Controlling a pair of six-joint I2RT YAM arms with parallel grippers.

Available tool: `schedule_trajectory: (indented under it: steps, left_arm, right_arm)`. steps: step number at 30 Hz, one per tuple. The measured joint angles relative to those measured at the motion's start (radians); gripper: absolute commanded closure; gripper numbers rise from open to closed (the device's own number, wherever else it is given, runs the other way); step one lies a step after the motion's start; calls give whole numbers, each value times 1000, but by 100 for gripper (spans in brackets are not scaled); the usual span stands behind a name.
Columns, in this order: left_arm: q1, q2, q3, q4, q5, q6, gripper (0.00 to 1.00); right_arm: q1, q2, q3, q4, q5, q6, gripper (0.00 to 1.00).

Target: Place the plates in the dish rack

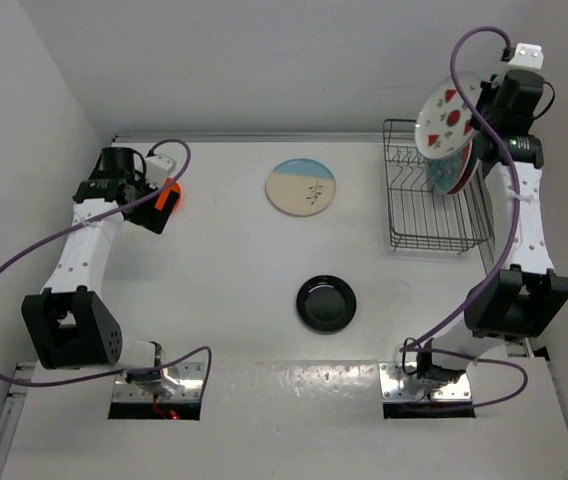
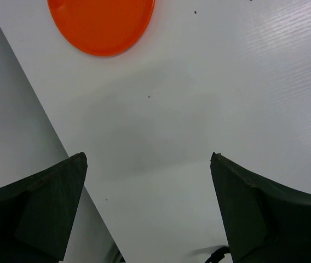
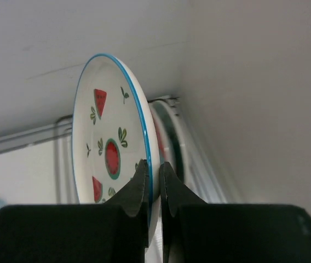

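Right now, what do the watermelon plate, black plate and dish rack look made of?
Watermelon plate: smooth white, printed slices, blue rim; glazed ceramic or melamine. Black plate: glossy, light glints; ceramic or plastic. Dish rack: thin dark wires, likely coated metal.

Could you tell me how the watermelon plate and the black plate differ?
The white watermelon-slice plate is patterned and blue-rimmed; the small glossy black plate is plain. The watermelon plate is held aloft, its rim pinched in the right gripper; the black plate lies flat on the table. Both are round.
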Motion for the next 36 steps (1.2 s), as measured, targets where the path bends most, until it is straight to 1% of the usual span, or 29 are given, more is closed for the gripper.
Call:
schedule_trajectory:
  steps: [4,11,17,24,30,36]
  left_arm:
    - [0,35,6,0,6,-2,0]
    - [0,82,39,1,9,-3,0]
    - [0,109,68,6,9,-6,0]
    - [0,166,83,5,9,-16,0]
    - [0,202,111,6,9,-26,0]
    - [0,209,118,8,9,-29,0]
  right_arm:
    - [-33,41,15,23,85,-100,100]
    - [-21,149,6,71,148,-248,100]
    - [27,213,-23,166,235,-405,100]
    - [95,236,-29,342,319,-600,100]
    - [151,236,-115,529,402,-743,100]
    - [167,249,-233,593,463,-797,100]
